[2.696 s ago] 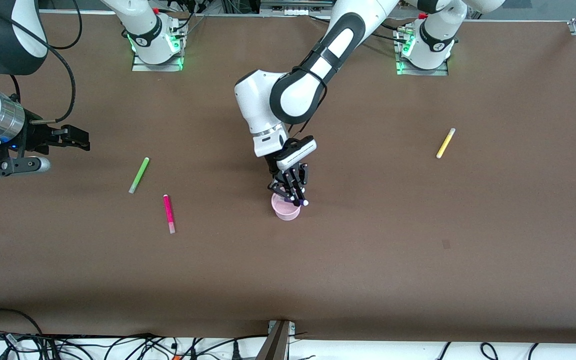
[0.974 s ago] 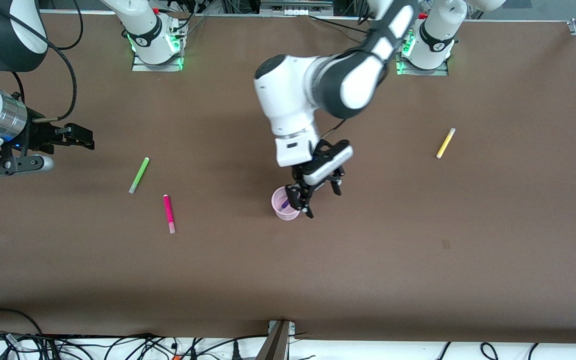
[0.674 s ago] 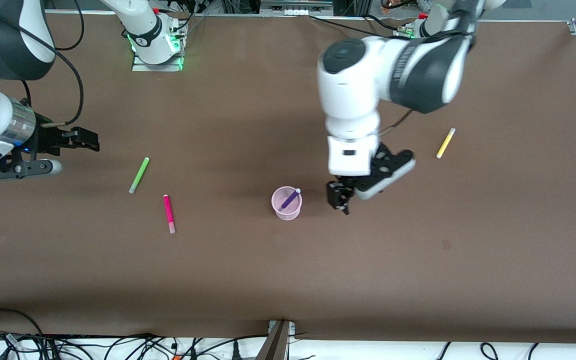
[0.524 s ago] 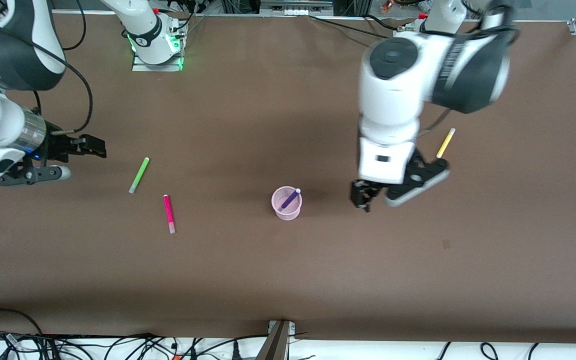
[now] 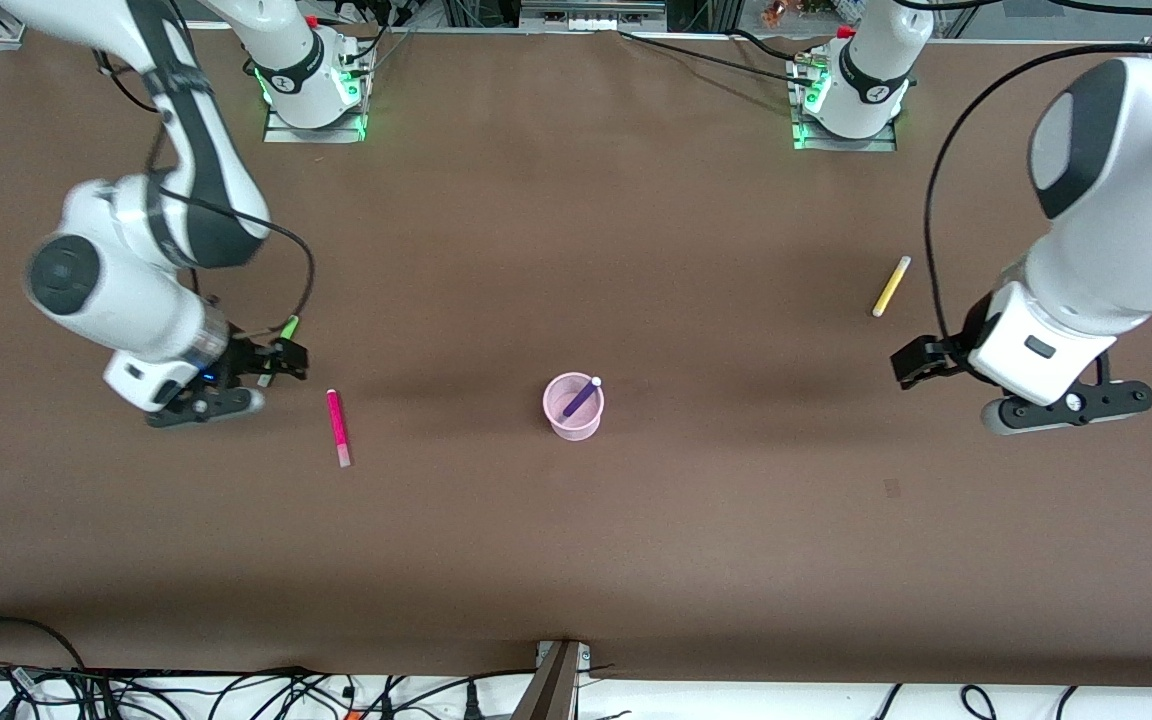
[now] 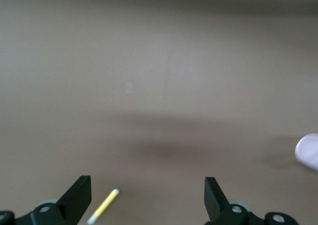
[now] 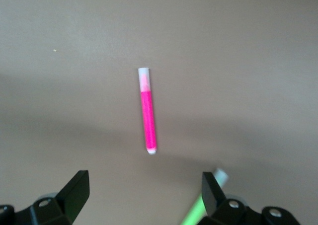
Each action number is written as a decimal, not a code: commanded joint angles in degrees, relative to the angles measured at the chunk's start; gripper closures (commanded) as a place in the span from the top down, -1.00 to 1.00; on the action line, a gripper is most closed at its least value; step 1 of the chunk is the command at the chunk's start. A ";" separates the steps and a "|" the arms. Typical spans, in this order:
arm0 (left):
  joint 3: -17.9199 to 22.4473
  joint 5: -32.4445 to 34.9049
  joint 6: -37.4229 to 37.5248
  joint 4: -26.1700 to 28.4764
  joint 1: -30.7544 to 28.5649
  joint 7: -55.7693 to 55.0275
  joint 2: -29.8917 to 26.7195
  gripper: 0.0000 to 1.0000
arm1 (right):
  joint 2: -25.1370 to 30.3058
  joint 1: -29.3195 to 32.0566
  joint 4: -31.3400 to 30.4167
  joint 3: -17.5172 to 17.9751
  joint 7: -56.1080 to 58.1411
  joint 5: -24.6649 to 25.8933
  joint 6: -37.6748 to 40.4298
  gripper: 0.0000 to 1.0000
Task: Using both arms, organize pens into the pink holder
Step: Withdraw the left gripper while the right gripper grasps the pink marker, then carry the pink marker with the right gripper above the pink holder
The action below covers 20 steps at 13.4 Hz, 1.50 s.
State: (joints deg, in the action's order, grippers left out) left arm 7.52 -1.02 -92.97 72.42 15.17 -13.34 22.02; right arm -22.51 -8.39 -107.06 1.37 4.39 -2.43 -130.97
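Note:
The pink holder (image 5: pixel 572 410) stands mid-table with the dark purple pen (image 5: pixel 581 397) leaning in it. My right gripper (image 5: pixel 281 360) is open and empty over the green pen (image 5: pixel 288 326), which it mostly hides. In the right wrist view the green pen (image 7: pixel 195 214) lies by one finger and the magenta pen (image 7: pixel 147 111) lies ahead of the right gripper (image 7: pixel 144 195). The magenta pen (image 5: pixel 338 428) lies between the right gripper and the holder. My left gripper (image 5: pixel 911 362) is open and empty, near the yellow pen (image 5: pixel 891 286). The left wrist view shows the yellow pen (image 6: pixel 103 206) between the open fingers of the left gripper (image 6: pixel 146 197).
The brown table (image 5: pixel 576 540) is bare toward the front camera. The two arm bases (image 5: pixel 311 80) stand along its edge farthest from the front camera. Cables (image 5: pixel 236 690) hang below the table's front edge. The holder's rim (image 6: pixel 308 151) shows at the left wrist view's edge.
My left gripper let go of the purple pen in the holder and swung away toward the left arm's end, near the yellow pen. My right gripper moved in over the green pen.

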 commanded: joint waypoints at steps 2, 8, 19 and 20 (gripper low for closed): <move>-0.84 -1.17 -0.20 6.85 -3.64 10.77 -4.18 1.00 | -6.22 -1.71 -12.16 -0.05 0.71 -0.83 -25.47 1.00; -0.84 -2.93 -0.63 11.50 -10.77 24.32 -7.34 1.00 | -7.20 -2.33 -14.14 -0.14 1.15 -0.83 -29.51 0.80; -1.02 -2.93 -6.70 16.79 -9.81 23.18 -9.37 1.00 | -7.29 -0.75 -10.97 -0.14 1.32 -0.83 -22.92 -0.47; -1.02 -2.93 -6.70 16.70 -9.81 23.18 -9.28 1.00 | -7.29 -0.58 -10.97 -0.14 1.32 -0.83 -22.84 -0.58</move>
State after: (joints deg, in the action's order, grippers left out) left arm 6.40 -2.81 -98.64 86.80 5.26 9.55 14.92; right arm -30.40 -9.76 -118.04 0.92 4.50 -2.43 -154.86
